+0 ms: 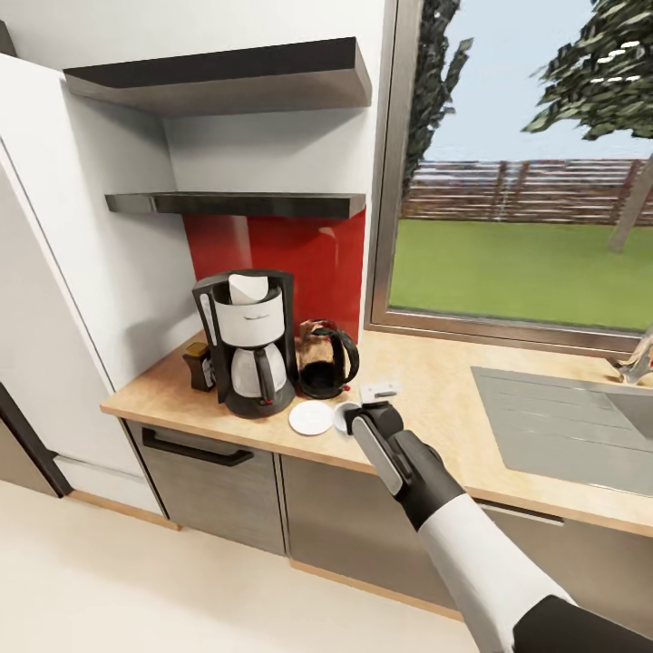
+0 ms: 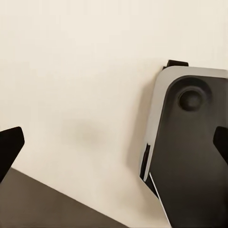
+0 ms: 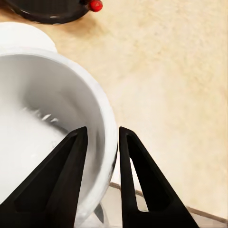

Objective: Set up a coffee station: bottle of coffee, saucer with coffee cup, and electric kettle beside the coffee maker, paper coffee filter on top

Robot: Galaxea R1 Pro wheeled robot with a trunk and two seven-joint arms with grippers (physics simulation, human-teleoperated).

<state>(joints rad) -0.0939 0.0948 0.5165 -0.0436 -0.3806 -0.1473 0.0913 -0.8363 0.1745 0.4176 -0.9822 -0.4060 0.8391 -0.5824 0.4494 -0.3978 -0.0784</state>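
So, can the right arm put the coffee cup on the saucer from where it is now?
Probably yes. The right claw pinches the coffee cup's wall, one finger inside and one outside. The saucer lies bare on the countertop just beside the cup, with nothing between them.

A light wooden countertop (image 1: 435, 381) is carried on grey cabinet fronts (image 1: 213, 490). 2 dark floating shelves (image 1: 236, 204) are mounted above a red backsplash (image 1: 317, 249). Lawn and fence are seen through a large window (image 1: 526, 181).
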